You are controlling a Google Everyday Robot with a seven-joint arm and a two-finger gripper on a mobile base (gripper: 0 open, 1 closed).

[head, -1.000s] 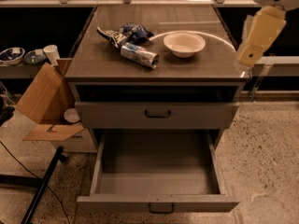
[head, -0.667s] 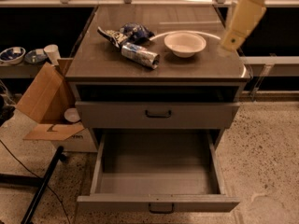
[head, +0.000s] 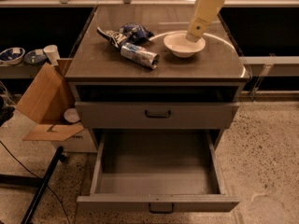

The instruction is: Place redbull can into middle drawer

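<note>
cream-coloured gripper (head: 196,31) far right, over round white bowl (head: 180,48), its arm cut off by top edge | bowl's far rim hidden behind gripper | crinkled blue-and-white foil bag (head: 126,31) partly covered by slim silver-and-blue metal can (head: 139,55) | can's print unreadable | black stand (head: 39,190) cut off bottom left

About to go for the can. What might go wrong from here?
The claw hangs right over the round white bowl, so coming down too soon may knock it. The slim silver-and-blue metal can lies on its side close beside the crinkly blue-and-white snack bag; it might roll, or the bag get pinched too.
</note>
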